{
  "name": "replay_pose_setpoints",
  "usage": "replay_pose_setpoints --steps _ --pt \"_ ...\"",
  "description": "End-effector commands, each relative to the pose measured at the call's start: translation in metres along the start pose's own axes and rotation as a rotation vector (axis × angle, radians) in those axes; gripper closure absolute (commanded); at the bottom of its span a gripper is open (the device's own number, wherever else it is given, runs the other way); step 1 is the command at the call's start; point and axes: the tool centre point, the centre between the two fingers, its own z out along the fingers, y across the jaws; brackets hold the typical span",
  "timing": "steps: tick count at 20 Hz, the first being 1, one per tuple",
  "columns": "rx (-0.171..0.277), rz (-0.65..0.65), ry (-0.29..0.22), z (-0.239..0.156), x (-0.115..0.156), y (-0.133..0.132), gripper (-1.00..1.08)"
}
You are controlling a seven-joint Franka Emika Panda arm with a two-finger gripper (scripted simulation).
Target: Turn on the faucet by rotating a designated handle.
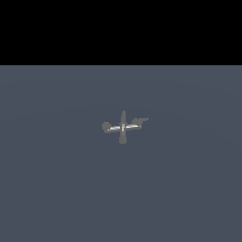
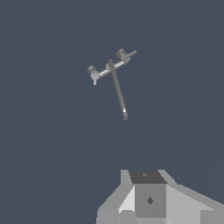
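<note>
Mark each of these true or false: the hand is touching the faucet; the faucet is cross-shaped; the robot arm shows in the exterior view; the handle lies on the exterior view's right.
1. The hand is touching the faucet. False: the hand is well clear of the faucet.
2. The faucet is cross-shaped. True.
3. The robot arm shows in the exterior view. False: only the faucet on the grey floor shows.
4. The handle lies on the exterior view's right. True.

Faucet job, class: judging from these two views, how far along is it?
Done: nothing visible. The faucet stands alone in the exterior view, with no arm near it. In hand: the gripper is apart from the faucet, touching nothing. Left: reach the handle and rotate it.
</note>
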Motion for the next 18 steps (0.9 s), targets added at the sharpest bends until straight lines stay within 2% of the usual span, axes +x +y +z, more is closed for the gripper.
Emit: replay_pose_setpoints --steps 1,18 --pt "-0.001 0.054 -0.002 0.019 0.014 -0.007 1.08" --pt "-0.008 0.384 -0.016 0.137 0.112 -0.032 1.08"
